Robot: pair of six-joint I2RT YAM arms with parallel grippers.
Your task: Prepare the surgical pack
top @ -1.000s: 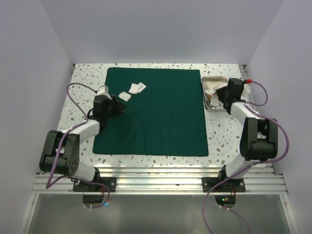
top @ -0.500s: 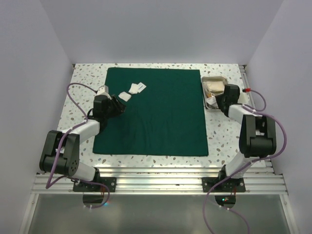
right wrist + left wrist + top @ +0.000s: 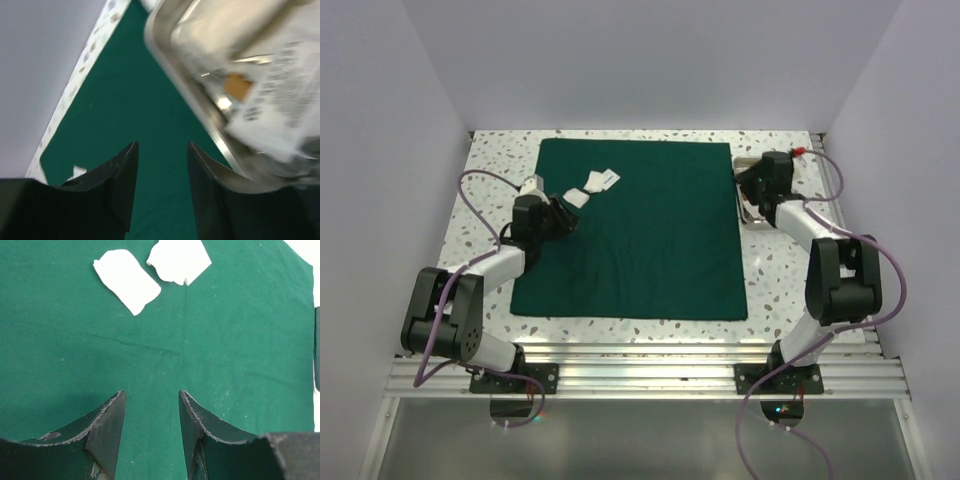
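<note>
Both tools stand spread, holding nothing. The left tool (image 3: 151, 395) hovers over the left part of the green drape (image 3: 640, 240), just below two white gauze pads (image 3: 592, 186) and a labelled white packet. At upper right, the right tool (image 3: 161, 145) sits at the left rim of the steel tray (image 3: 185, 92); it should probably move left over the drape to the white items before closing.

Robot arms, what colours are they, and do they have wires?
The left arm and right arm are white tubes with chunky black joints. A thin purple cable loops along each one. The left gripper and right gripper have dark, curved, pointed fingers with scuffed edges.
</note>
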